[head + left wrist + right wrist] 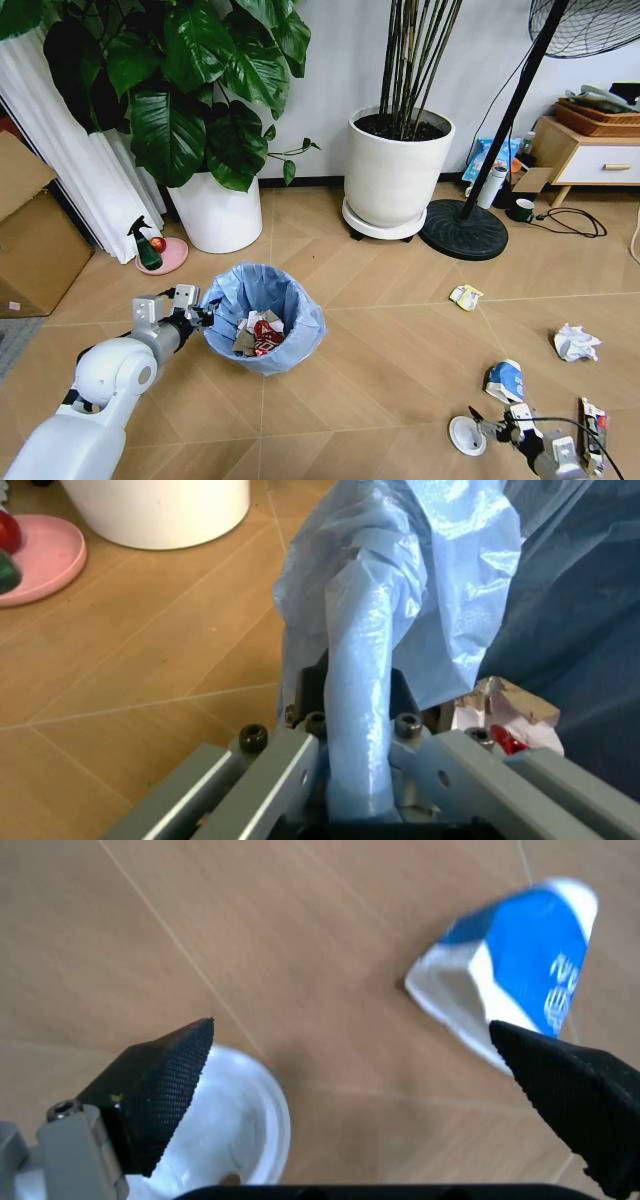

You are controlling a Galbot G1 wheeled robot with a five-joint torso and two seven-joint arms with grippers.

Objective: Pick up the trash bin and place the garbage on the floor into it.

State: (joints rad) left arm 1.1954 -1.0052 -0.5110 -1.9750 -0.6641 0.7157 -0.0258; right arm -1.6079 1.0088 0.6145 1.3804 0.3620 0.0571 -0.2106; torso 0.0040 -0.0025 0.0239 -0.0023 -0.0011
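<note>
Litter-strewn chevron floor beside planters

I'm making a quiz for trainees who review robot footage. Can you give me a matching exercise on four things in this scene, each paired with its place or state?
Things:
1. trash bin
2. white round lid
3. crumpled white paper ball
4. green spray bottle

Places or states:
A. on the pink saucer by the leafy plant's pot
B. rim clamped in the left pincer
C. on the floor far right, beyond the blue-white crushed cup
D. just beside the open right pincer

Pairs: 1-B, 2-D, 3-C, 4-A
</note>
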